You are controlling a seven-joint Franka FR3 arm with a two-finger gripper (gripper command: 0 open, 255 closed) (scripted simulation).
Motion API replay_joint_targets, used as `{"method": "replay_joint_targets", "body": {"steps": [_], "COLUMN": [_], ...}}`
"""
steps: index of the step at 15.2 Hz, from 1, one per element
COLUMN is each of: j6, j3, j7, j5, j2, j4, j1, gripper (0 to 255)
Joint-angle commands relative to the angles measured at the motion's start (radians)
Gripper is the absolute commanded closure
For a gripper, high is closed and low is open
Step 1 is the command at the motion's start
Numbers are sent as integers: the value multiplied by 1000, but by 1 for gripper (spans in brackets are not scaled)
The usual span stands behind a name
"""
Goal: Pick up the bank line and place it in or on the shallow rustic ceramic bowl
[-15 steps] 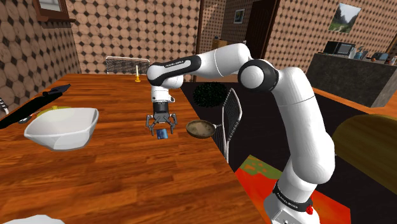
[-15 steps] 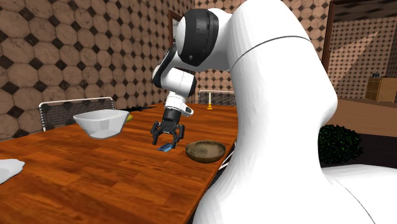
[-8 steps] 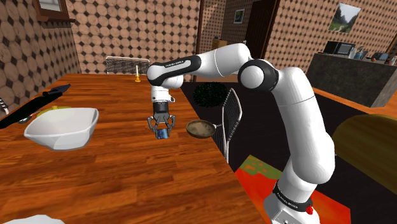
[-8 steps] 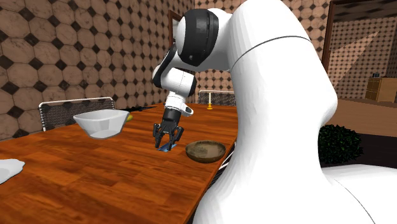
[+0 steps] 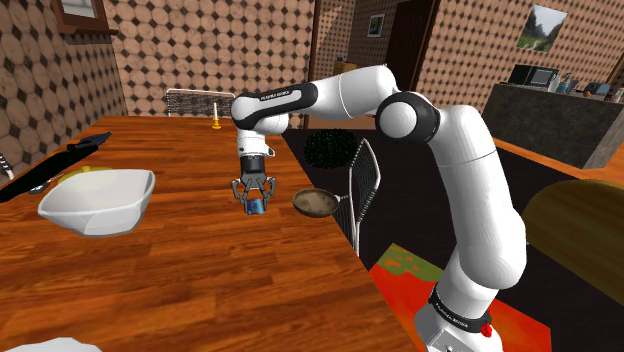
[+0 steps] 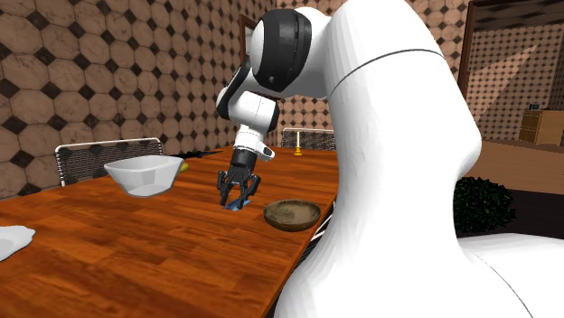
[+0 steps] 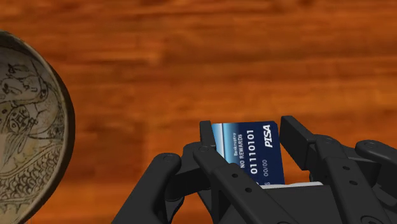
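A blue bank card (image 7: 251, 151) with white digits is held flat between my black fingers (image 7: 207, 139). My gripper (image 7: 249, 135) is shut on it, just above the wooden table (image 5: 200, 270). The shoulder view has the gripper (image 5: 255, 203) and card (image 5: 256, 208) near the table's right edge. The shallow brown patterned bowl (image 5: 315, 203) sits a short way to the shoulder view's right of the gripper. In the second exterior view the gripper (image 6: 238, 199) holds the card (image 6: 237, 205) just left of the bowl (image 6: 292, 214). The bowl's rim (image 7: 62, 127) lies beside the gripper in the wrist view.
A large white bowl (image 5: 98, 200) rests on the table's left part. A yellow candle holder (image 5: 215, 122) stands at the far end. A wire-backed chair (image 5: 362, 185) is against the table's right edge, beside the brown bowl. Black items (image 5: 75, 148) lie at the far left.
The fingers, open over the flat card a second ago, have shut on it. The gripper has since risen slightly with the card between them.
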Motion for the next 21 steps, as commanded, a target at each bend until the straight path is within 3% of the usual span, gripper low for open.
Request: {"method": "replay_joint_targets", "body": {"steps": [1, 19, 21], "j6": [-21, -226, -197], "j3": [1, 11, 2], "j7": [6, 73, 33], "j5": [1, 12, 14], "j2": [-10, -47, -134], "j4": [12, 190, 62], "j1": [-2, -8, -34], "gripper": [255, 255, 255]}}
